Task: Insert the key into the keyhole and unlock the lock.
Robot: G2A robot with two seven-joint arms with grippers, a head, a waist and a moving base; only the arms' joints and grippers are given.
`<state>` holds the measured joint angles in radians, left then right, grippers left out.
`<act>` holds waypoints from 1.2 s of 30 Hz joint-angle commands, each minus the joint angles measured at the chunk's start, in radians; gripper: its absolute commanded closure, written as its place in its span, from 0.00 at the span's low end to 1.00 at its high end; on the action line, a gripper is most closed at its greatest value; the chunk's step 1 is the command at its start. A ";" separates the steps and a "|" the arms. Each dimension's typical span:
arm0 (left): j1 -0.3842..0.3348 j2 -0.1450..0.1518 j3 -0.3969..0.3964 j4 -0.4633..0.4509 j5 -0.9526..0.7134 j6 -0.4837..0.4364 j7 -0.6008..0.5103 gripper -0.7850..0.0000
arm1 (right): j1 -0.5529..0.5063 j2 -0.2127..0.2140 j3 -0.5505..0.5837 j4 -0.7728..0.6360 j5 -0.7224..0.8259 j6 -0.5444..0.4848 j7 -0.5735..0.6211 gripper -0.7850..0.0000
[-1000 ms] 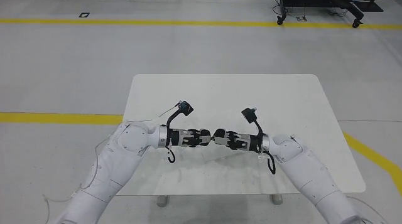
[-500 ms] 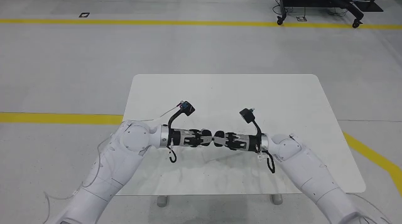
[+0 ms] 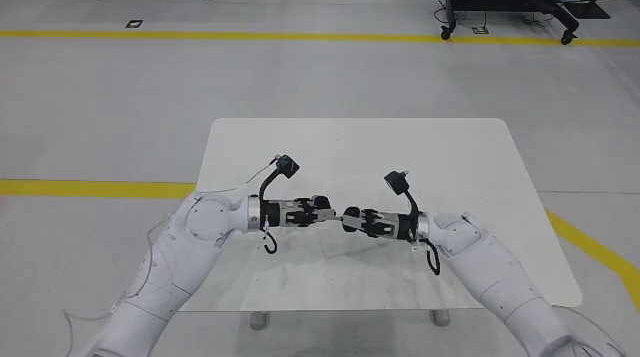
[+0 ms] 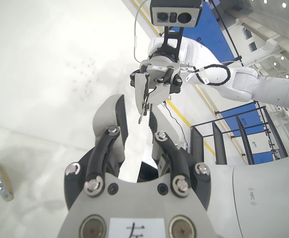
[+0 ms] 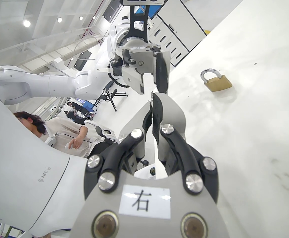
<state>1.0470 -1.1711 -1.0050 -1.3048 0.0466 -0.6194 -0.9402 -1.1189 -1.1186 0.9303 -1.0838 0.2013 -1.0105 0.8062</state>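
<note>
L gripper (image 4: 135,110): fingers apart, empty, facing R gripper (image 5: 153,101) above white table (image 3: 450,157). R gripper clamped on small silver key (image 4: 140,118). On table nearby: brass padlock w/ silver shackle (image 5: 217,81).

We're seeing a white sticker (image 4: 137,227) on the base of the left claw (image 4: 136,110), carrying one black character that marks its side. We're getting a white label (image 5: 144,201) on the base of the right claw (image 5: 153,102) too, also with one black side character. We're spotting a grey mark (image 4: 252,195), three letters plus signal arcs, on the white shell (image 4: 271,214) beside the left claw, and a second grey mark (image 5: 44,173) on the white cover (image 5: 22,149) beside the right claw. Blue panels (image 4: 243,122) behind are carrying white print, too small to read.
</note>
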 commanded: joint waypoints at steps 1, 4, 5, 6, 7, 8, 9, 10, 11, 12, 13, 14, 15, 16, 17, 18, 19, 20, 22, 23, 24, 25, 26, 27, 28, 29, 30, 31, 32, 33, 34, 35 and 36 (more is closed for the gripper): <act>0.010 0.008 -0.031 0.005 0.026 -0.014 0.045 0.00 | -0.003 0.004 0.019 0.005 0.000 -0.002 -0.021 1.00; 0.033 0.019 -0.073 -0.004 0.074 -0.035 0.103 0.00 | -0.018 0.015 0.063 -0.004 -0.006 -0.002 -0.059 1.00; 0.043 0.023 -0.089 -0.013 0.096 -0.042 0.120 0.00 | -0.028 0.021 0.083 -0.010 -0.008 -0.002 -0.072 1.00; 0.054 0.029 -0.106 -0.024 0.123 -0.047 0.137 0.00 | -0.039 0.026 0.104 -0.017 -0.008 -0.002 -0.085 1.00; 0.065 0.035 -0.127 -0.036 0.164 -0.045 0.155 0.00 | -0.051 0.031 0.127 -0.023 -0.006 -0.002 -0.098 1.00; 0.078 0.041 -0.146 -0.054 0.218 -0.037 0.177 0.00 | -0.063 0.037 0.150 -0.029 -0.007 -0.002 -0.110 1.00; 0.095 0.045 -0.159 -0.075 0.263 -0.029 0.197 0.00 | -0.077 0.042 0.169 -0.038 -0.007 -0.002 -0.117 1.00; 0.112 0.049 -0.169 -0.097 0.299 -0.024 0.211 0.00 | -0.089 0.046 0.188 -0.044 -0.004 -0.002 -0.125 1.00; 0.128 0.054 -0.182 -0.118 0.331 -0.020 0.223 0.00 | -0.101 0.050 0.206 -0.049 0.000 -0.002 -0.132 1.00; 0.145 0.058 -0.195 -0.139 0.361 -0.015 0.234 0.00 | -0.112 0.053 0.221 -0.054 0.004 -0.002 -0.137 1.00; 0.163 0.062 -0.207 -0.159 0.384 -0.010 0.244 0.00 | -0.122 0.056 0.235 -0.060 0.011 -0.002 -0.143 1.00; 0.181 0.066 -0.217 -0.179 0.410 -0.005 0.249 0.00 | -0.130 0.059 0.247 -0.068 0.003 -0.002 -0.144 1.00; 0.197 0.070 -0.223 -0.198 0.450 0.006 0.246 0.00 | -0.138 0.061 0.257 -0.078 -0.011 -0.002 -0.143 1.00; 0.210 0.073 -0.225 -0.216 0.494 0.026 0.242 0.00 | -0.148 0.063 0.265 -0.090 -0.018 -0.002 -0.146 1.00; 0.223 0.075 -0.223 -0.233 0.537 0.048 0.242 0.00 | -0.157 0.064 0.272 -0.100 -0.023 -0.002 -0.147 1.00; 0.234 0.076 -0.218 -0.247 0.578 0.067 0.244 0.00 | -0.164 0.065 0.278 -0.109 -0.029 -0.002 -0.148 1.00; 0.244 0.076 -0.209 -0.257 0.609 0.082 0.247 0.00 | -0.170 0.066 0.284 -0.115 -0.034 -0.002 -0.150 1.00; 0.250 0.076 -0.200 -0.263 0.638 0.095 0.251 0.00 | -0.175 0.066 0.287 -0.122 -0.035 -0.002 -0.153 1.00; 0.251 0.074 -0.175 -0.257 0.697 0.120 0.258 0.00 | -0.182 0.066 0.292 -0.133 -0.039 -0.002 -0.157 1.00; 0.244 0.072 -0.162 -0.248 0.734 0.141 0.262 0.00 | -0.185 0.066 0.293 -0.138 -0.041 -0.002 -0.157 1.00; 0.239 0.071 -0.152 -0.241 0.756 0.154 0.267 0.00 | -0.186 0.066 0.294 -0.141 -0.042 -0.002 -0.158 1.00; 0.231 0.068 -0.137 -0.229 0.782 0.171 0.273 0.00 | -0.189 0.066 0.295 -0.144 -0.044 -0.002 -0.160 1.00; 0.222 0.065 -0.121 -0.221 0.803 0.183 0.279 0.00 | -0.191 0.066 0.296 -0.146 -0.045 -0.002 -0.161 1.00; 0.215 0.062 -0.107 -0.212 0.814 0.190 0.286 0.01 | -0.193 0.066 0.298 -0.147 -0.047 -0.002 -0.164 1.00; 0.209 0.060 -0.096 -0.204 0.818 0.192 0.289 0.07 | -0.194 0.065 0.300 -0.146 -0.048 -0.002 -0.169 1.00; 0.203 0.058 -0.086 -0.198 0.823 0.192 0.292 0.15 | -0.194 0.065 0.300 -0.146 -0.048 -0.002 -0.169 1.00; 0.197 0.056 -0.079 -0.191 0.827 0.190 0.293 0.27 | -0.194 0.065 0.300 -0.146 -0.048 -0.002 -0.169 1.00; 0.192 0.055 -0.072 -0.185 0.829 0.187 0.296 0.36 | -0.194 0.065 0.300 -0.146 -0.048 -0.002 -0.169 1.00; 0.188 0.054 -0.067 -0.181 0.832 0.185 0.298 0.47 | -0.194 0.065 0.300 -0.146 -0.048 -0.002 -0.169 1.00; 0.184 0.053 -0.062 -0.176 0.833 0.185 0.301 0.51 | -0.194 0.065 0.300 -0.146 -0.048 -0.002 -0.169 1.00; 0.181 0.052 -0.058 -0.171 0.835 0.185 0.303 0.52 | -0.194 0.065 0.300 -0.146 -0.048 -0.002 -0.169 1.00; 0.174 0.050 -0.053 -0.163 0.837 0.186 0.305 0.53 | -0.194 0.065 0.300 -0.146 -0.048 -0.002 -0.169 1.00; 0.169 0.049 -0.050 -0.156 0.841 0.190 0.307 0.54 | -0.194 0.065 0.300 -0.146 -0.048 -0.002 -0.169 1.00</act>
<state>1.2224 -1.1206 -1.0592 -1.4694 0.8835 -0.4338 -0.6357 -1.3134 -1.0532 1.2304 -1.2299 0.1532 -1.0123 0.6370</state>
